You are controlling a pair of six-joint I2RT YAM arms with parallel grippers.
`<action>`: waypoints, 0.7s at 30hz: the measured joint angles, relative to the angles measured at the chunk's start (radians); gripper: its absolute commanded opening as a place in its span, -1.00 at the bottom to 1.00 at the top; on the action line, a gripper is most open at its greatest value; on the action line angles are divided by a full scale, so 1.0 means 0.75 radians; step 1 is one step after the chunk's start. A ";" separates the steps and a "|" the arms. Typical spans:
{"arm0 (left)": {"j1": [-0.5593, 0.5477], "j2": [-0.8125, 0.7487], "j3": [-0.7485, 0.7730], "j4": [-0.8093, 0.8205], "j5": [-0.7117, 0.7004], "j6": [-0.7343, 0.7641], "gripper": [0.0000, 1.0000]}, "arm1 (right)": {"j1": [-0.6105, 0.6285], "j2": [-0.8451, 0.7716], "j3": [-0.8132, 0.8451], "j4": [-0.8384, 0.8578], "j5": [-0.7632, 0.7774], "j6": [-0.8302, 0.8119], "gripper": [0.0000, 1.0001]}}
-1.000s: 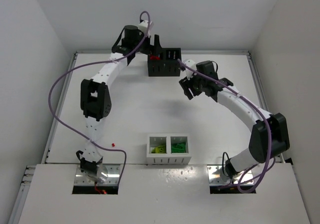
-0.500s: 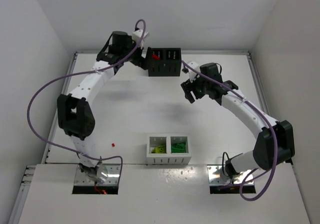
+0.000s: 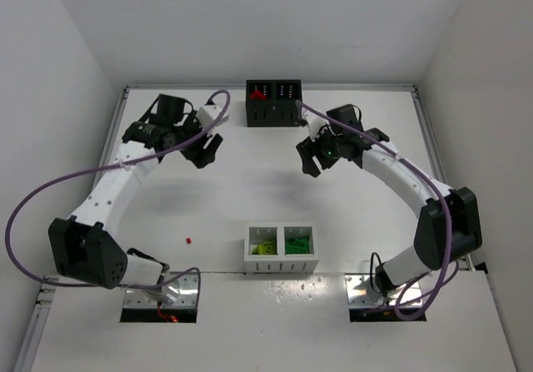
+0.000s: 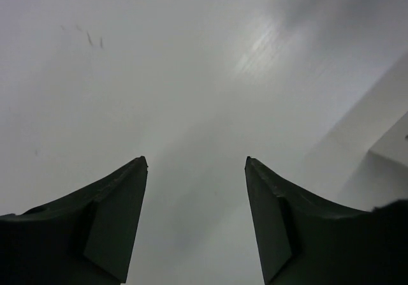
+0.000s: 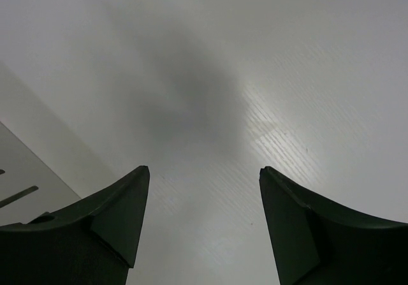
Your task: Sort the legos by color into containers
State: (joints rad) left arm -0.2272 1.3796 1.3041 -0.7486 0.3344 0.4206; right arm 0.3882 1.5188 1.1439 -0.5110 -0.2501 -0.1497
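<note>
Left gripper (image 3: 206, 151) and right gripper (image 3: 307, 157) both hang half-open and empty over the table (image 3: 250, 189). The black container (image 3: 273, 114), apparently holding a red lego (image 3: 256, 95), sits beyond and between them. The white container (image 3: 281, 265) lies at the near edge.

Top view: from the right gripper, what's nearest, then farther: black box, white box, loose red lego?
From the right gripper:
1. Black box, at the far edge.
2. White box, near edge, middle.
3. Loose red lego, over on the left.
</note>
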 measured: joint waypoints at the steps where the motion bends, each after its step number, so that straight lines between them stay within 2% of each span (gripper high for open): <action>1: 0.010 -0.027 -0.027 -0.039 -0.023 0.023 0.34 | 0.000 0.012 0.004 0.003 -0.006 0.001 0.39; 7: 0.078 -0.089 -0.167 -0.269 -0.122 0.113 0.29 | 0.000 0.034 0.006 0.016 -0.024 0.018 0.39; 13: 0.091 -0.100 -0.344 -0.391 -0.211 0.173 0.23 | 0.000 0.034 0.006 0.028 -0.033 0.027 0.39; 21: 0.086 -0.229 -0.540 -0.518 -0.192 0.352 0.21 | 0.000 0.034 0.004 0.042 -0.038 0.031 0.39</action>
State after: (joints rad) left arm -0.1627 1.2076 0.8993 -1.1374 0.1905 0.6849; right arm 0.3882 1.5444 1.1469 -0.4793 -0.2783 -0.1268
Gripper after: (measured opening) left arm 0.614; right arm 0.699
